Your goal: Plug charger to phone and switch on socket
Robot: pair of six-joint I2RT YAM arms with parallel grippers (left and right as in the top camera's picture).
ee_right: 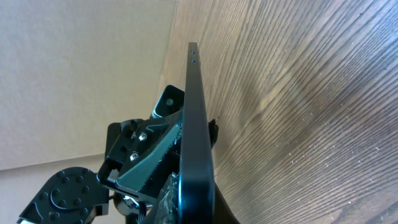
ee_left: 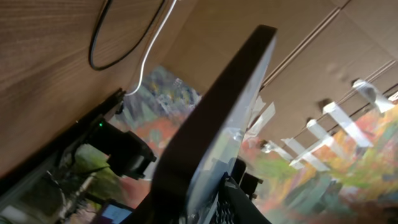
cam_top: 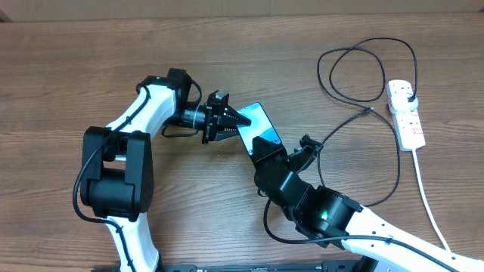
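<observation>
Blue phone [cam_top: 255, 123], black charger [cam_top: 407, 95], white socket [cam_top: 409, 122], wood-grain table [cam_top: 76, 60].

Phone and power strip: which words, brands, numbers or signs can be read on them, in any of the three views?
No text can be read in any view.
phone: light blue screen; any writing is too small to read, and both wrist views show only its edge.
power strip: red marks only, too small to read as signs.
</observation>
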